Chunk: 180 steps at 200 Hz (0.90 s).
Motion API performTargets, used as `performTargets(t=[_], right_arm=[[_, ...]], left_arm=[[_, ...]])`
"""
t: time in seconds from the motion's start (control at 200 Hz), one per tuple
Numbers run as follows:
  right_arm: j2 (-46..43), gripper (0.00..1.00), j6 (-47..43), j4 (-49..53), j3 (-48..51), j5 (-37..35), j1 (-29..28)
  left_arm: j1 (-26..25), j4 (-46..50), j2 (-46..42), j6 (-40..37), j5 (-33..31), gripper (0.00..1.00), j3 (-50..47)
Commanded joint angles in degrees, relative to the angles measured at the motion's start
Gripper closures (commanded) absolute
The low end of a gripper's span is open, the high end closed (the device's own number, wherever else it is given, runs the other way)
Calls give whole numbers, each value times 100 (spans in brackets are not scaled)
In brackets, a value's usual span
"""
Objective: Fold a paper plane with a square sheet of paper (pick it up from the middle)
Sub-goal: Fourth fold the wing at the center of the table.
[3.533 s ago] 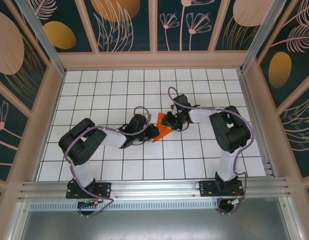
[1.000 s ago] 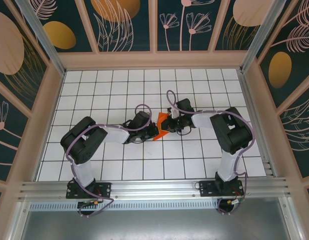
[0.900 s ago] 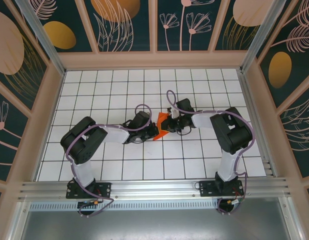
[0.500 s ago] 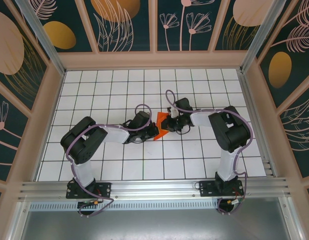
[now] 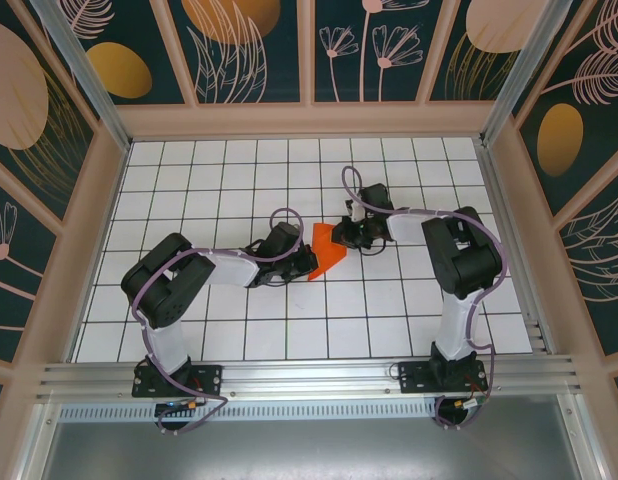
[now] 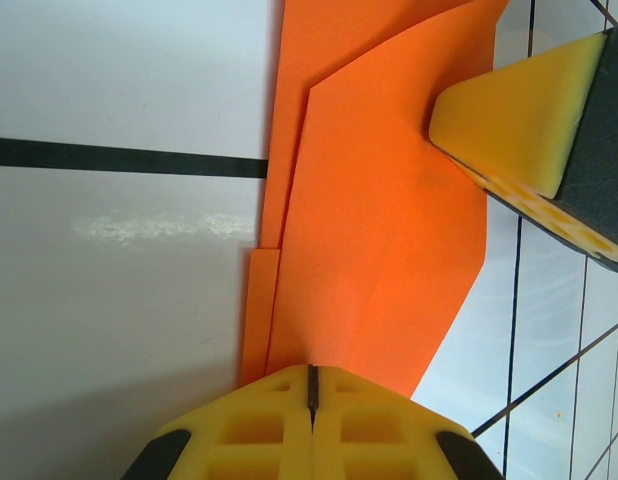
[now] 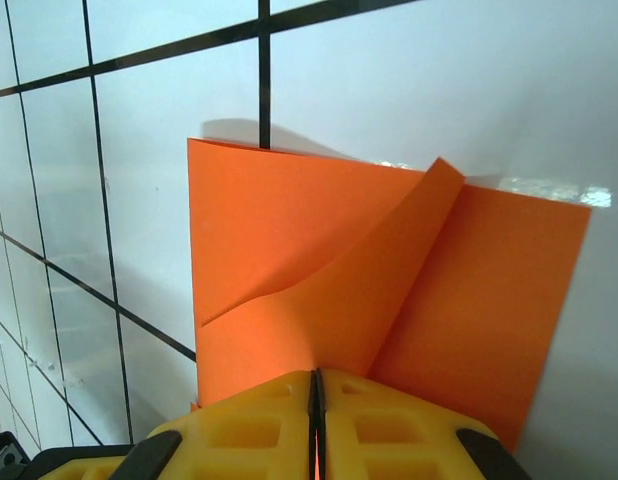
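Progress: paper [image 6: 379, 200] half-folded, no dart yet | left end effector [image 6: 311, 372] pinching it, right end effector [image 7: 317, 378] part open over it

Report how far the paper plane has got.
Done: the orange sheet already carries overlapping folded layers. In hand: left pincer pinches an edge, right pincer still part open, one flap curling up. Left: no narrow dart yet; further folds remain.

White grid-tiled table [image 5: 189, 190]; teal floral wall panels [image 5: 249, 50], beige frames [image 5: 307, 120]; aluminium rail [image 5: 309, 375] near edge.
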<state>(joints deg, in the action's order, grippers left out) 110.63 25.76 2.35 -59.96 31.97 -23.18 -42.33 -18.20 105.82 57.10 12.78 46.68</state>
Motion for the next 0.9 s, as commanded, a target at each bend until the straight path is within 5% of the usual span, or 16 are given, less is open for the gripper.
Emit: performTargets(t=[0.0,0.706,0.896], right_arm=[[-505,88,-141,-237,154,95,26],[171,90,-266,232,158,-89,-439],[-80,90,-42,320,498,-176,-658]], left_arm=[[33,633,188,-121,-240,100,-176],[38,343,-246,-294,-136,100,-332],[40,265,-898,-459,-396,87,-342]])
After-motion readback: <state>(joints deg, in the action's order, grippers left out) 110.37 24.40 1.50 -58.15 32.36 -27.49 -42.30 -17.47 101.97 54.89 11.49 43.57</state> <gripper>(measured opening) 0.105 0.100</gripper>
